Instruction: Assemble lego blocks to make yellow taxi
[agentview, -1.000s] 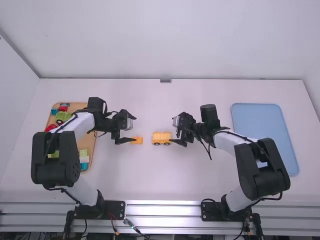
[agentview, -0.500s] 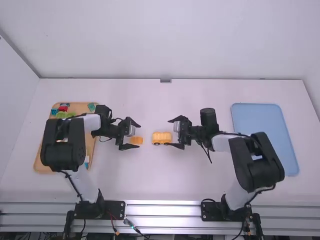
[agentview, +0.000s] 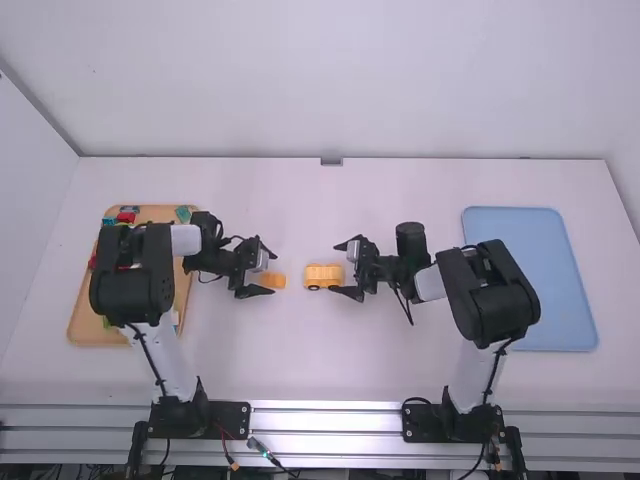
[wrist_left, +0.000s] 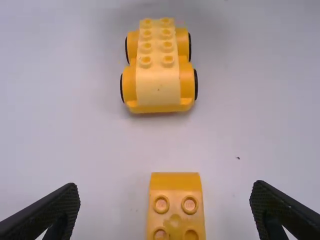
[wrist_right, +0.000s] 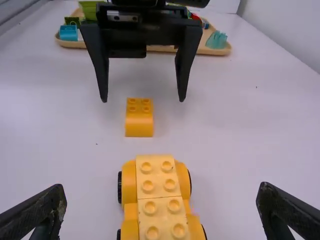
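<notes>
Right wrist view: wheeled yellow plastic base (wrist_right: 156, 186) looks built before open right claw (wrist_right: 161, 187); loose studded yellow plastic block (wrist_right: 139, 122), before open left claw (wrist_right: 143, 100), remains.

Two matching arms, the left arm (agentview: 165, 365) and the right arm (agentview: 475, 375), have smooth, rounded white links between chunky matte-black joint housings (agentview: 130, 280). Thin black cables (agentview: 406, 305) run outside the links and loop near the wrists. Black rectangular base plates (agentview: 227, 420) carry small pale dots. The left claw (agentview: 274, 274) and right claw (agentview: 335, 268) are black with small pale-grey parts; their slim fingers (wrist_right: 42, 212) taper towards the tips.
</notes>
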